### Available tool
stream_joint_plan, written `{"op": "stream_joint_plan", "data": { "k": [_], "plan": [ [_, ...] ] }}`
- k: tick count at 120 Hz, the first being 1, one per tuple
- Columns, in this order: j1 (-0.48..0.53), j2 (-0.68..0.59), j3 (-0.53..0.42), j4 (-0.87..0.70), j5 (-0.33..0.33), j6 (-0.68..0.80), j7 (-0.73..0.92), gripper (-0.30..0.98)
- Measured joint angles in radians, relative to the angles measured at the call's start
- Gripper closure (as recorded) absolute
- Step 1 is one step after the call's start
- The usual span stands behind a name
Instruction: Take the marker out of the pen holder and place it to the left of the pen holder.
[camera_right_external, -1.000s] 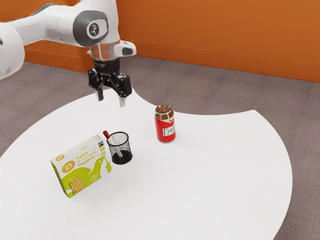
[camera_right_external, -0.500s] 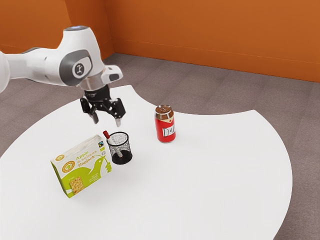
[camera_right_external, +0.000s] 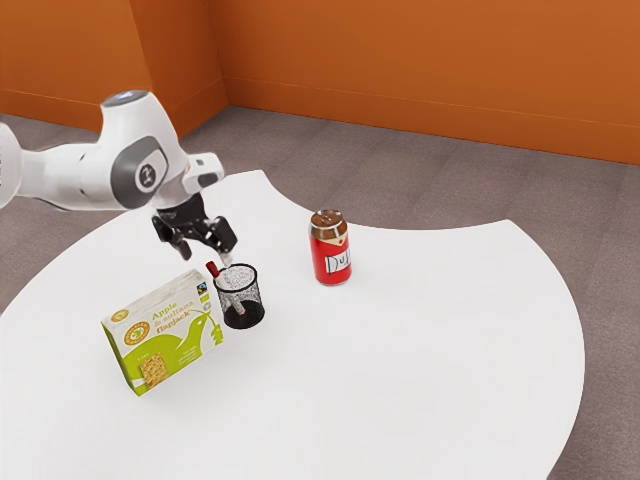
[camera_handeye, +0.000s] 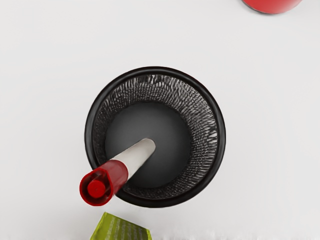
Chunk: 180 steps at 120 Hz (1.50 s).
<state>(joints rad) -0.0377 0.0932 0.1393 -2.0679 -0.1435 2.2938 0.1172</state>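
Marker (camera_right_external: 212, 269) could be missed, or dragged up with its holder

The marker is leaned inside the mesh pen holder (camera_right_external: 254, 296), below the gripper (camera_right_external: 207, 258), its red cap (camera_handeye: 118, 172) propped over the rim (camera_handeye: 155, 70) on the side facing the snack box (camera_right_external: 165, 335). The gripper's fingers are parted, and nothing is gripped between them. A descent onto the cap is judged to be called for next.

The first trouble could be caused by the slant: if the fingers are lowered over the middle of the holder rather than over the cap, the rim could be struck, or be pinched along with the marker. The holder looks light, so it could be tipped or carried upward. Should only the cap be caught, the marker could be twisted and lost back inside.

The box is set beside the holder, near the gripper, and its top edge could be knocked by a finger if the approach is made too wide. The can (camera_right_external: 331, 250) is placed farther from the gripper, so less is risked there. During the lift, the marker could be snagged on the rim if its lean is not matched.
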Motion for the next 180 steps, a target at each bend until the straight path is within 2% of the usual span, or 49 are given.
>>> {"op": "stream_joint_plan", "data": {
  "k": [47, 134, 152, 180],
  "plan": [
    [-0.001, 0.059, 0.002, 0.019, 0.032, 0.052, 0.108, 0.0],
    [0.007, 0.174, 0.023, 0.127, -0.007, -0.019, 0.212, 0.01],
    [0.007, 0.173, 0.022, 0.124, -0.011, -0.025, 0.222, 0.13],
    [0.007, 0.169, 0.019, 0.124, -0.011, -0.029, 0.234, 0.48]
  ]
}}
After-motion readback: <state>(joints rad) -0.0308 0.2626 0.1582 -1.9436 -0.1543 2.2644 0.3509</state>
